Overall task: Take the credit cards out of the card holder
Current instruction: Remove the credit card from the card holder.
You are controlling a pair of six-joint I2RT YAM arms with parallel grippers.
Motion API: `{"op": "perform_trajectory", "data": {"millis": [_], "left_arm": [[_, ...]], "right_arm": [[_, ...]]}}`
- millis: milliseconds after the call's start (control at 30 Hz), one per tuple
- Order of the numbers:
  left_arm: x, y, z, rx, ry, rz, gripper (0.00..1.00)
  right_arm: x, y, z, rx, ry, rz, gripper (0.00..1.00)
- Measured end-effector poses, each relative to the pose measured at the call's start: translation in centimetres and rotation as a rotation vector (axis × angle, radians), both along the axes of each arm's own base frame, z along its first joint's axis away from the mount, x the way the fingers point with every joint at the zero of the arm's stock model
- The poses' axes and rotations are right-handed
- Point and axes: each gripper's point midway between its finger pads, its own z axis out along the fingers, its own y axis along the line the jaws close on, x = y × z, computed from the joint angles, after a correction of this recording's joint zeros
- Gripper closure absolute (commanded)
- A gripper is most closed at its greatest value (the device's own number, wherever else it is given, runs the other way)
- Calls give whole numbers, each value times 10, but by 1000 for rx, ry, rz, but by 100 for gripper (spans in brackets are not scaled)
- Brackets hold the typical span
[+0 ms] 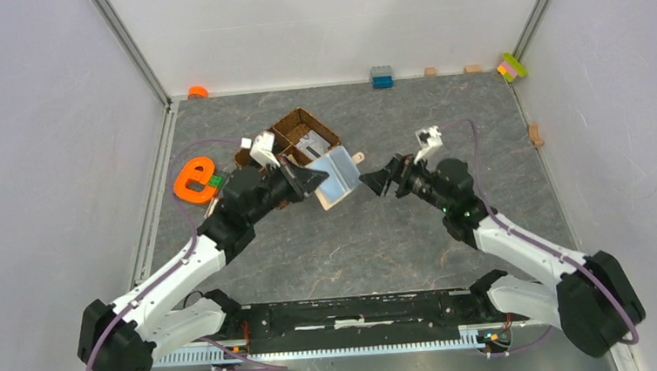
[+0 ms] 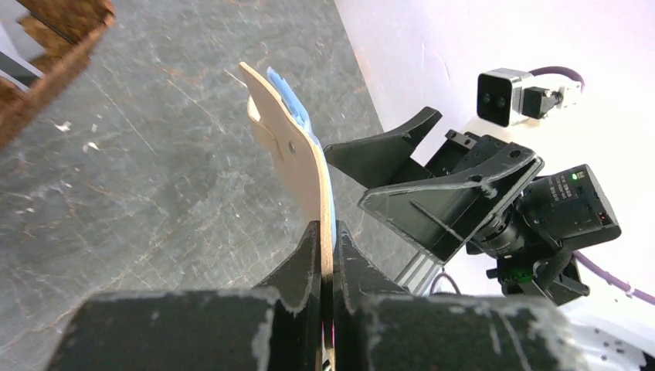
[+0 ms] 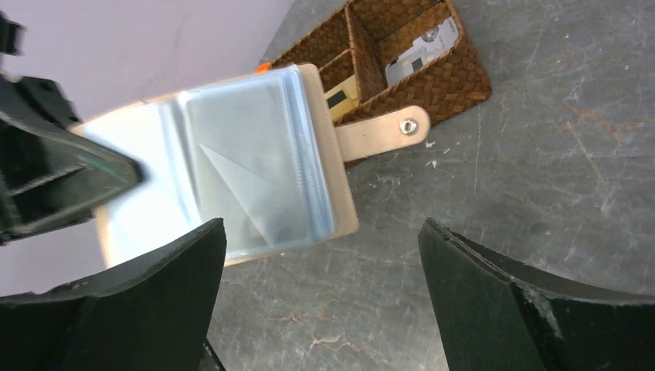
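Card holder (image 1: 339, 178): raised off the surface mid-scene, just near-right of the basket (image 1: 298, 114), clamped tight by left hand (image 2: 326, 236). Right hand (image 1: 377, 182) gaping, empty, just right; close on a card edge, not the sleeves (image 3: 247, 162).

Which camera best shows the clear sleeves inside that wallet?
The right wrist view: the card holder faces it open, sleeves plainly visible. The top external view shows it small; the left wrist view sees only its edge.
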Motion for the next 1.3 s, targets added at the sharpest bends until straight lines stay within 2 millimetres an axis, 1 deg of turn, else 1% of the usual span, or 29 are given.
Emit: {"op": "perform_trajectory", "data": {"millis": [100,133,200,267,333,367,433,500,533,600,667,733,867,967,1100,1233,1300], "left_arm": [[18,12,18,12,28,47,98],[22,14,21,15,34,57,98],[31,20,24,28,53,76,98],[34,21,19,44,69,74,98],[34,17,10,54,93,51,98],[34,13,4,53,99,32,98],[33,8,-12,49,112,3,98],[31,6,-31,55,129,-12,98],[30,7,-43,63,143,-14,98],[28,7,-64,89,180,-16,98],[27,6,-74,109,192,-25,98],[27,3,-73,110,179,-35,98],[27,-2,-64,88,129,-51,98],[21,-3,-62,72,105,-72,98],[13,-8,-55,51,72,-103,98],[8,-14,-46,29,40,-133,98],[7,-15,-45,25,36,-140,98]], "right_arm": [[19,9,8,-88,20,27,2],[22,11,11,-107,18,38,2],[25,10,14,-129,4,54,2],[22,4,10,-130,3,61,2],[15,-1,0,-127,8,67,2],[11,-4,-8,-129,15,67,2],[2,-9,-28,-143,46,67,2],[-4,-11,-44,-155,80,69,2],[-6,-12,-49,-158,91,71,2],[-8,-12,-51,-158,98,78,2],[-9,-11,-50,-157,93,83,2],[-8,-12,-50,-158,90,79,2],[-8,-18,-55,-168,91,49,2],[-7,-21,-60,-167,101,35,2],[-9,-16,-62,-109,121,71,2],[-19,-12,-70,-52,155,121,2],[-21,-10,-70,-40,160,137,2]]}}
